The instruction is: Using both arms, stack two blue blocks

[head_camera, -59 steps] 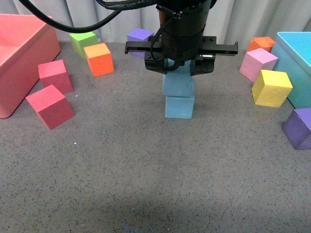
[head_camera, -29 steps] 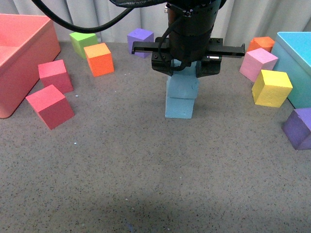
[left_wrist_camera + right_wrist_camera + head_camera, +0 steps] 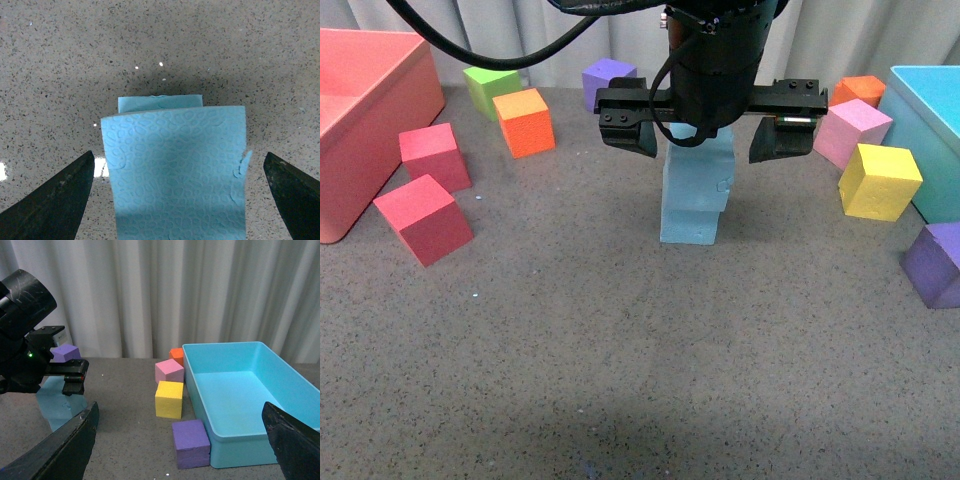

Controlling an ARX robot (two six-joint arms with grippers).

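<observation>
With the left gripper point(image 3: 712, 133) spread wide over the stack, the step in hand looks like the release: the upper blue block point(image 3: 698, 172) sits on the lower blue block point(image 3: 689, 224) near the middle of the table point(image 3: 620, 340), and neither finger touches it. In the front view the two black fingers point(image 3: 629, 130) hang to either side of the upper block, with clear grey table showing between each pad and the block's faces. The left wrist view agrees — the upper block fills the centre of the picture, the fingers stand well off at both edges, and a sliver of the lower block peeks out beyond it.

The upper block seems to sit slightly off square on the lower one, overhanging a little toward the pink cube point(image 3: 851, 130) side, yet it rests flat. The stack appears done, so the next move most likely calls for a straight lift of the left arm, keeping the fingers wide so neither one clips the upper block on the way.

The right gripper point(image 3: 182, 450) hangs apart from the stack, above the table beside the light blue bin point(image 3: 240, 390); its fingers are wide and hold nothing.
</observation>
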